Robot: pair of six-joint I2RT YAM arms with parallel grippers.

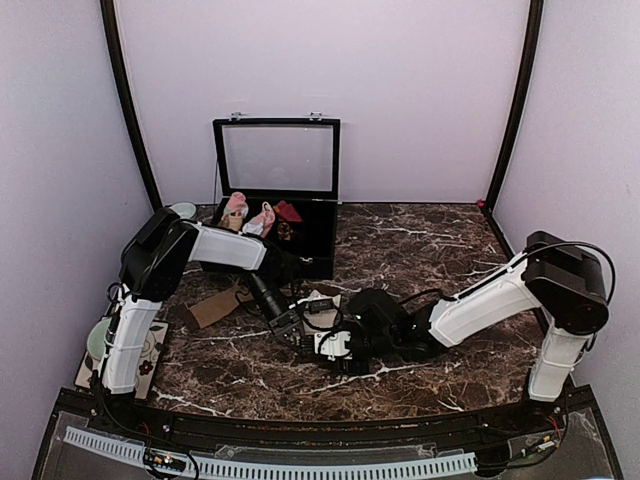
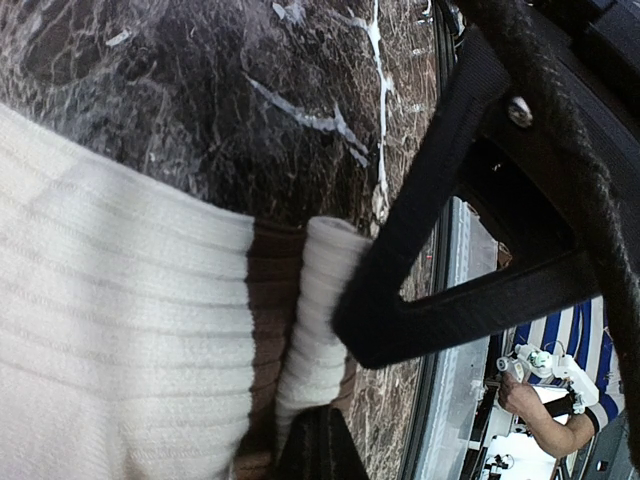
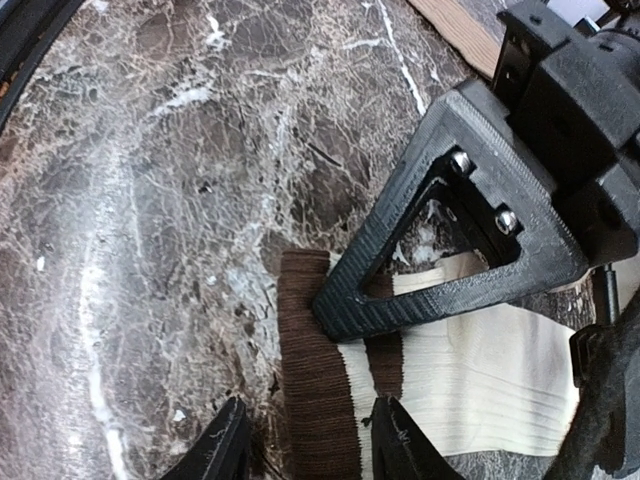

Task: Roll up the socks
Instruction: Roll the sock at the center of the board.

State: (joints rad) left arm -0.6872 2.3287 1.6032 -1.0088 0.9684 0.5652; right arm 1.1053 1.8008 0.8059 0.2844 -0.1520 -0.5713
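Well, the marble table [image 1: 450, 250] lies under both sets of fingers, and it shows bare beside my right ones. Far beyond the fingertips, at the back, stands the black case [image 1: 320, 245] with its glass lid raised. Pink-and-white bundles [image 1: 237, 208] and a dark red bundle [image 1: 288, 211] sit inside it, well apart from either tip. The floral mat [image 1: 150, 355] with a green dish [image 1: 97, 340] is off behind the left fingers, by that arm's base. The tan sock [image 1: 215, 305] lies flat to the side of the left fingers, near them but not touching.

The cream sock [image 3: 480, 370] is stretched on the marble directly beneath both tips, with its brown cuff end [image 3: 315, 380] lying between my right fingers. The right gripper [image 3: 312, 440] stands released: its two fingers straddle that brown end, and marble shows in the gap on one side. The left gripper [image 3: 335, 312] is clenched, its tip pressed down on the cream sock where brown meets cream. Whether fabric is caught inside I cannot tell. That clenched finger lies straight across the sock just ahead of my right fingers and stands in their way.
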